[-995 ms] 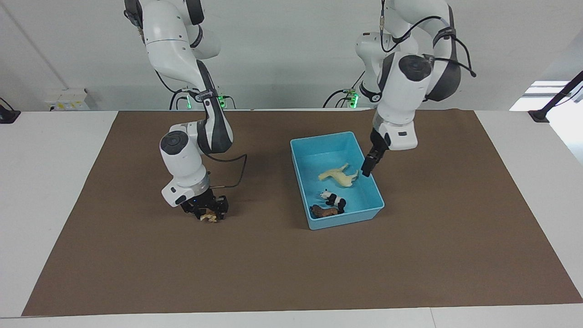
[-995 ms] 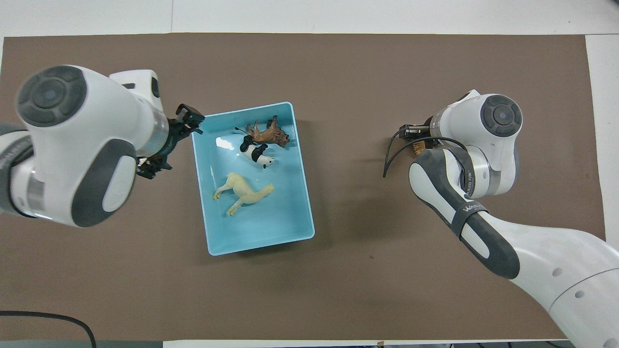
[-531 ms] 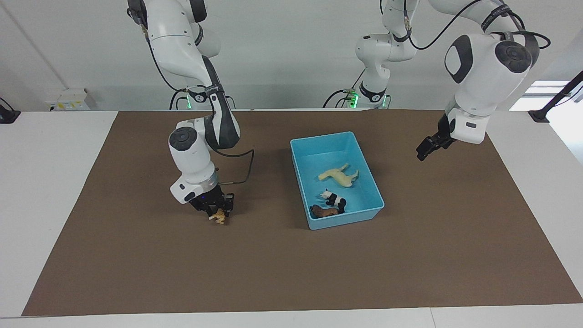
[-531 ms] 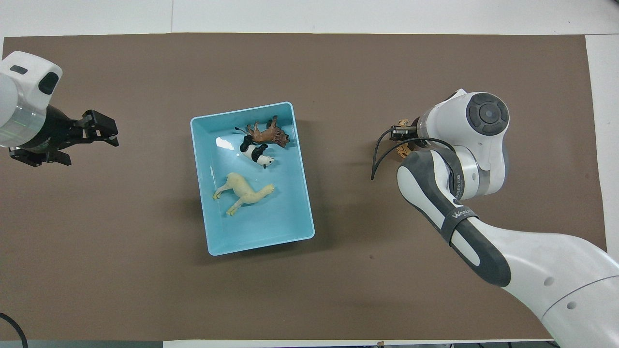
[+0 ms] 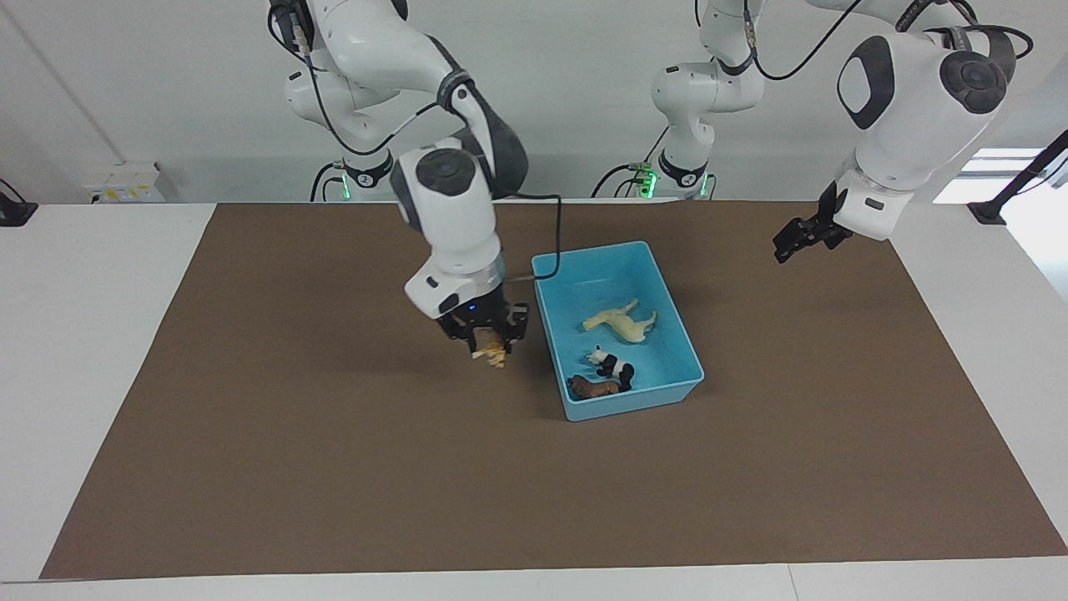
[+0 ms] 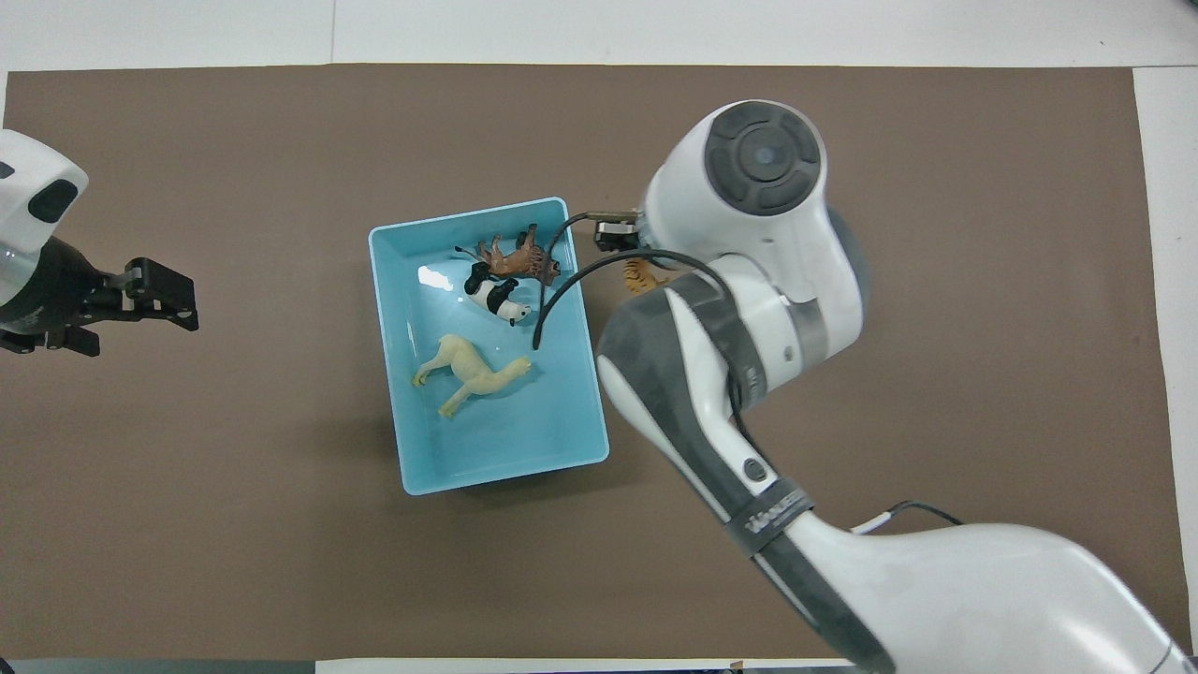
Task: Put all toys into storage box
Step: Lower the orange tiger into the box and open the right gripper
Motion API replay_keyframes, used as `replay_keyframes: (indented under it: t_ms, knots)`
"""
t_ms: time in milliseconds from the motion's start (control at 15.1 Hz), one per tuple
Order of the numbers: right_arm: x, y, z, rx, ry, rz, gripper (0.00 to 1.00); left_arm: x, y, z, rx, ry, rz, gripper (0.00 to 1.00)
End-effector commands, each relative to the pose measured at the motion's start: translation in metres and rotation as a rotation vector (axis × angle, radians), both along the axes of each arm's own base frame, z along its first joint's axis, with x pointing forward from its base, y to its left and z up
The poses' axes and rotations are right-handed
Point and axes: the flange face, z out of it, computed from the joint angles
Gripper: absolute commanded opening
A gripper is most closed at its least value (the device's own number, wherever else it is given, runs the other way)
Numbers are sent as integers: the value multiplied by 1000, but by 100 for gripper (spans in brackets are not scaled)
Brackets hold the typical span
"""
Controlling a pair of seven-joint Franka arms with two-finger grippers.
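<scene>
My right gripper [image 5: 490, 344] is shut on the orange striped tiger [image 5: 496, 354] and holds it in the air over the mat, just beside the storage box's wall at the right arm's end. In the overhead view the tiger [image 6: 640, 277] peeks out from under the right arm. The light-blue storage box [image 5: 596, 250] holds the cream-white horse [image 5: 622, 321], the panda [image 5: 613, 365] and the dark brown animal [image 5: 594, 387], all lying down. My left gripper [image 5: 791, 247] is open and empty, raised over the mat toward the left arm's end.
A brown mat [image 5: 334, 467] covers most of the white table [image 5: 83, 292]. The box [image 6: 468, 208] sits near the mat's middle. The right arm's cable [image 6: 562, 281] hangs over the box's edge.
My right gripper has lifted the tiger off the mat and carried it toward the box, now beside its wall. My left gripper has drawn away from the box and risen slightly.
</scene>
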Motion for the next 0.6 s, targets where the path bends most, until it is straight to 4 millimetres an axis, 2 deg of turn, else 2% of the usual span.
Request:
replay_keyframes:
  t_ms: [0,133,265,332,464,531]
  knots:
    - [-21,75,0,8,-19,12,0,-9,11,2,-21,-21,-114,100]
    - [-48,114,-9,13,-8,9,0,5,13,-8,-24,-12,-135,100]
    - [-78,150,-26,7,6,41,0,32,11,-2,-40,-1,-135,100]
    - [-90,163,-36,-1,5,37,0,32,15,2,-42,11,-127,100]
    - [-101,170,-61,-1,5,13,0,19,14,4,-42,36,-159,100]
    - [-107,170,-67,-9,14,18,26,12,14,1,-44,48,-168,100]
